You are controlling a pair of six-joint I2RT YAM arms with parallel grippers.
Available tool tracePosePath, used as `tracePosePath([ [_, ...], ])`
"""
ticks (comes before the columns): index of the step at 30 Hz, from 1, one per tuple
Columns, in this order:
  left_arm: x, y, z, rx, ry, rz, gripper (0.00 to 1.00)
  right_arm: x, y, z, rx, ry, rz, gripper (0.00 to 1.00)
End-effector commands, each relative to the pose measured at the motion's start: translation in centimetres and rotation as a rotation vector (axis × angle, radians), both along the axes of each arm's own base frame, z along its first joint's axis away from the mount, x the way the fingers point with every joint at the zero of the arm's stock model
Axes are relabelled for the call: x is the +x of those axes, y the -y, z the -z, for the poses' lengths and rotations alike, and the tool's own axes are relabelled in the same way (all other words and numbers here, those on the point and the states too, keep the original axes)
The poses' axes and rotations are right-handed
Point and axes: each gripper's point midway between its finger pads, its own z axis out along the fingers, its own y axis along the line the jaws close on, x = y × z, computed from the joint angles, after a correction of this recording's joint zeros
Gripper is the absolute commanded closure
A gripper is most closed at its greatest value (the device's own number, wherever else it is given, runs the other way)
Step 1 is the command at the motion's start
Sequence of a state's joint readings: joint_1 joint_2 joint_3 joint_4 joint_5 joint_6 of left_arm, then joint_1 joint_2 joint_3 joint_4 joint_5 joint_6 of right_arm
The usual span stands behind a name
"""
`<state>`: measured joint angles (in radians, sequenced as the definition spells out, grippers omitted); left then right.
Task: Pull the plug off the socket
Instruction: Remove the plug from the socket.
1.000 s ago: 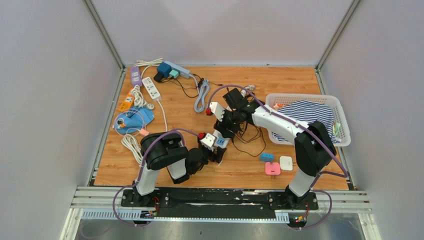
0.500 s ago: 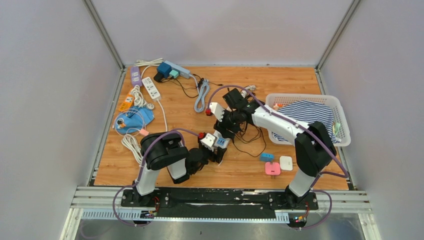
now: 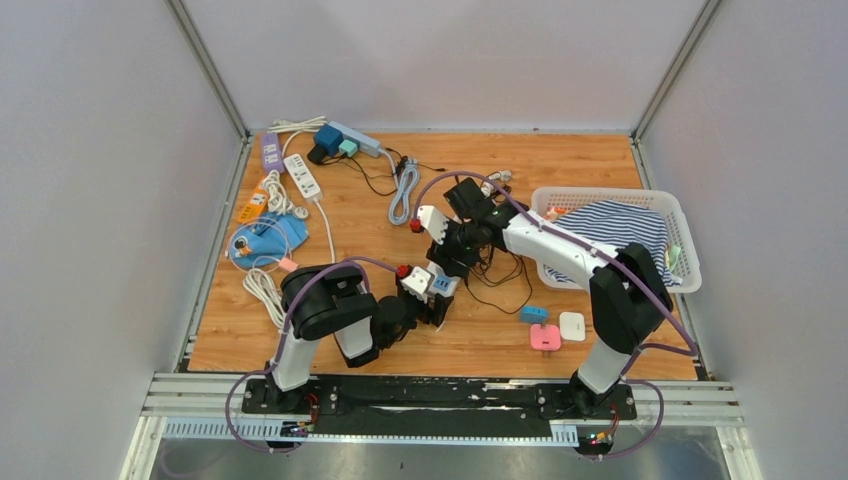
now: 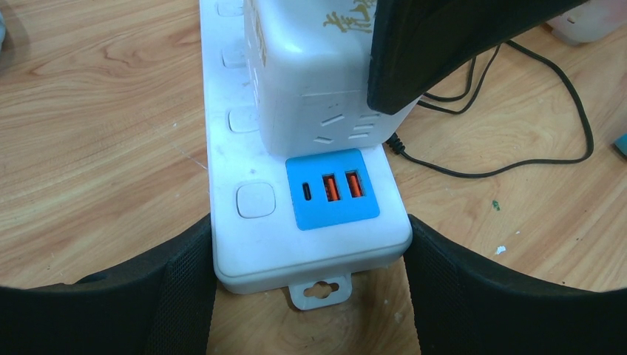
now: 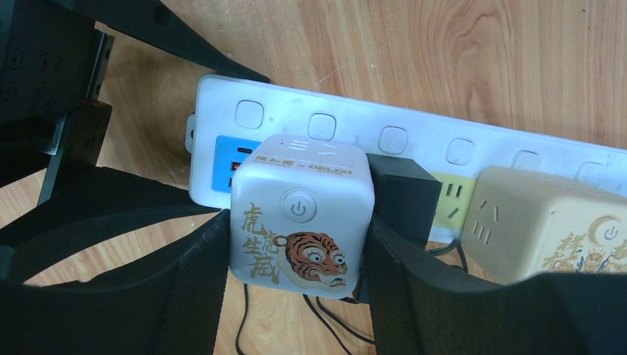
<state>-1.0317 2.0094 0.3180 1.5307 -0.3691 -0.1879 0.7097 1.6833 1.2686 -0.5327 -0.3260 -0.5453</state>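
You have both arms on the job here. Your left gripper (image 4: 310,292) is clamped across the near end of the strip (image 4: 251,244), a finger pressed to each long side just by the blue USB panel, holding it where it lies on the table (image 4: 96,111). Your right gripper (image 5: 296,277) reaches in from the right, across the strip's long side, and is closed on the cube (image 5: 299,211), the white tiger-faced plug (power button up, staring straight into the right wrist camera), with a pad flat on each of two opposite walls. That cube is seated in the outlet right next to the USB panel, around mid-table in the top view, just ahead of the left arm. Here's the relation that matters: the strip's long axis runs away from the left gripper and under the right wrist, and the cube stands up off its face. So the way out looks to be straight up, square to that axis, not along it. The right arm has the plug, and the left, nearer the strip's end, is only the anchor. Watch the neighbours: a black plug (image 5: 403,196) sits just beside the cube, behind one finger, and a second cube (image 5: 547,222) is further along. A tilted pull could jam the pins or lift the whole strip, I'd say.
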Motion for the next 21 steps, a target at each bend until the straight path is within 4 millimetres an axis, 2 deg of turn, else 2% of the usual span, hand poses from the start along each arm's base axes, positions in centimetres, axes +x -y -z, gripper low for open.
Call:
tracePosePath([
  [1, 1.3, -1.7, 0.6, 0.018, 0.003, -0.094, 1.00, -4.1, 0.4, -2.4, 0.095, -0.152, -0.069, 1.00],
  [6, 1.3, -1.7, 0.6, 0.016, 0.002, -0.092, 1.00, -4.4, 0.2, -2.1, 0.107, -0.183, -0.074, 1.00],
  [15, 1.4, -1.8, 0.7, 0.021, 0.004, -0.102, 1.00, -7.9, -2.3, -1.3, 0.091, -0.228, -0.198, 1.00],
  [21, 1.5, -1.8, 0.7, 0.021, 0.005, -0.105, 1.00, -7.2, -1.9, -1.5, 0.077, -0.194, -0.183, 1.00],
])
